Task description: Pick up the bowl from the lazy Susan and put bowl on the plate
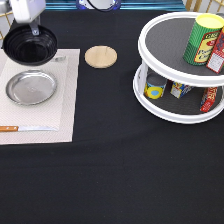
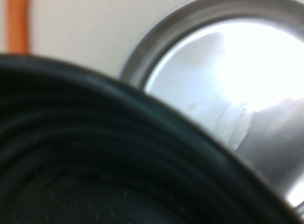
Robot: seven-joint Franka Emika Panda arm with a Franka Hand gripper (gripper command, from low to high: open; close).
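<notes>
The glossy black ridged bowl hangs in the air at the exterior view's top left, held by its far rim in my gripper, which is shut on it. The bowl is above the upper edge of the silver plate, which lies on a beige placemat. In the wrist view the bowl fills the foreground with the plate below it. The two-tier white lazy Susan stands at the right, without the bowl.
A round wooden coaster lies right of the placemat. A knife with an orange handle lies along the placemat's lower edge. Cans and boxes stand on both tiers of the lazy Susan, among them a yellow-green canister.
</notes>
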